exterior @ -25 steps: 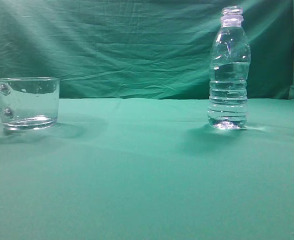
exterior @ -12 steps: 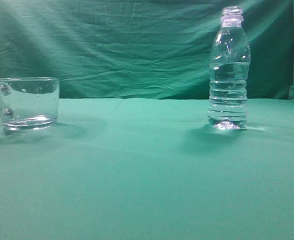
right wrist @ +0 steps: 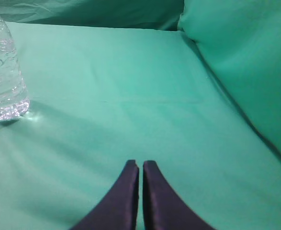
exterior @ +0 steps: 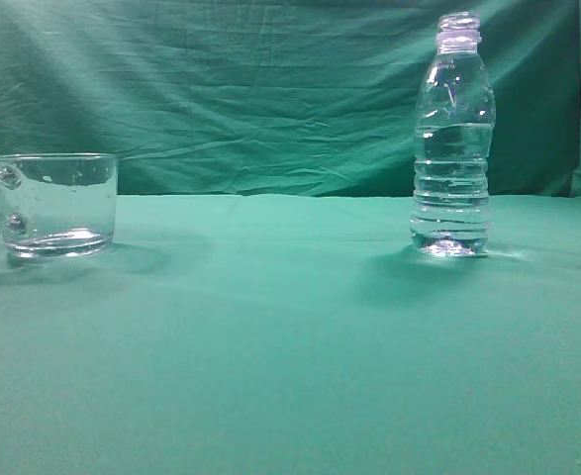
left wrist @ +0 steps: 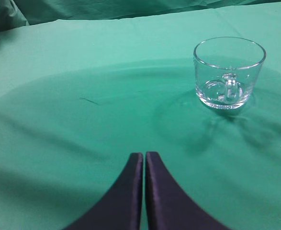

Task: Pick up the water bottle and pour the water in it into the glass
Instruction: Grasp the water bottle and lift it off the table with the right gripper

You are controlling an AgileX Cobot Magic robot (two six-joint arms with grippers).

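Observation:
The water bottle [exterior: 452, 139] stands upright at the right of the green table, uncapped, with clear water [exterior: 451, 188] in its lower half. It also shows at the left edge of the right wrist view [right wrist: 4, 76]. The glass [exterior: 54, 203], a clear mug with its handle to the left, stands empty at the far left; in the left wrist view [left wrist: 229, 72] it is at the upper right. My left gripper [left wrist: 144, 155] is shut and empty, well short of the glass. My right gripper [right wrist: 140, 164] is shut and empty, to the right of the bottle. Neither gripper shows in the exterior view.
A green cloth covers the table [exterior: 290, 346] and hangs as a wrinkled backdrop [exterior: 221, 89] behind it. A raised green fold [right wrist: 245, 62] rises at the right in the right wrist view.

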